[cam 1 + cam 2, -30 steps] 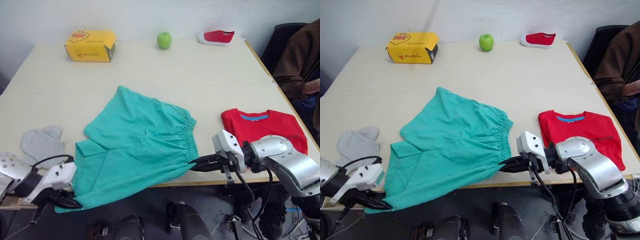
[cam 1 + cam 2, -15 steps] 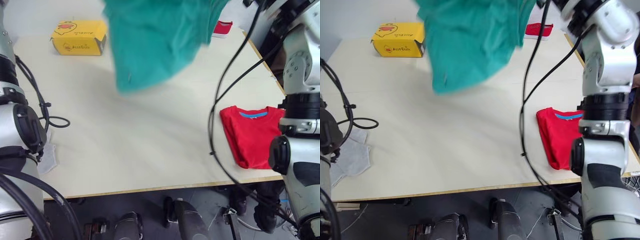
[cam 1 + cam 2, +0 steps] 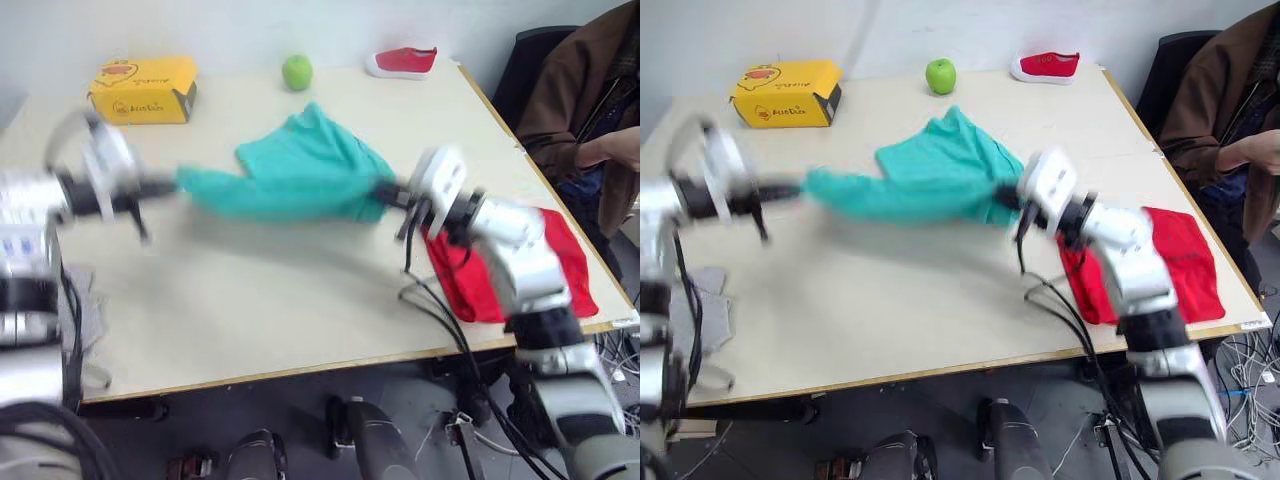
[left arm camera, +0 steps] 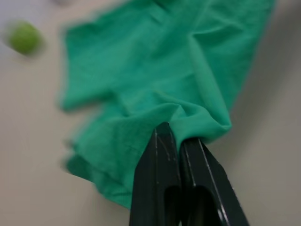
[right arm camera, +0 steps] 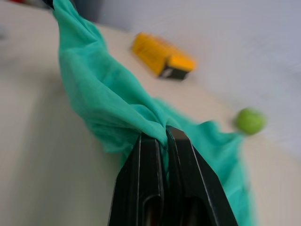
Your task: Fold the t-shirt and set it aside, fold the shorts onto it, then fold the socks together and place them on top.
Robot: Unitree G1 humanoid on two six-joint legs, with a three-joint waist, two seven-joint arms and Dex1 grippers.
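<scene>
the teal soft fabric shorts [image 3: 295,178] are stretched between the two hands. the left hand [image 4: 178,141] has its black fingers pressed together on a bunched corner of the cloth, and the right hand [image 5: 163,135] pinches another gathered edge the same way. held from two ends like this, the cloth pulls into a band, with the middle sagging and a loose flap trailing away from both hands toward the far side of the table. my guess is that the two-point grip is meant to spread and flatten the shorts so they can be laid down and folded.

the bright red soft fabric t-shirt [image 3: 555,255] lies already folded just behind and outward of the right hand, partly hidden by that arm, near the table edge; it looks set aside as the base of the stack. a light grey flat sock [image 3: 708,300] lies below the left arm, on the near side of the left hand, not yet handled.

the pale beige table [image 3: 280,290] is smooth and flat. well beyond the hands sit a yellow cardboard box [image 3: 142,90], a green apple [image 3: 296,72] and a small red shoe [image 3: 402,62]. a plain light wall stands behind the table. a person in a brown jacket [image 3: 575,95] sits in a dark chair outward of the right hand.
</scene>
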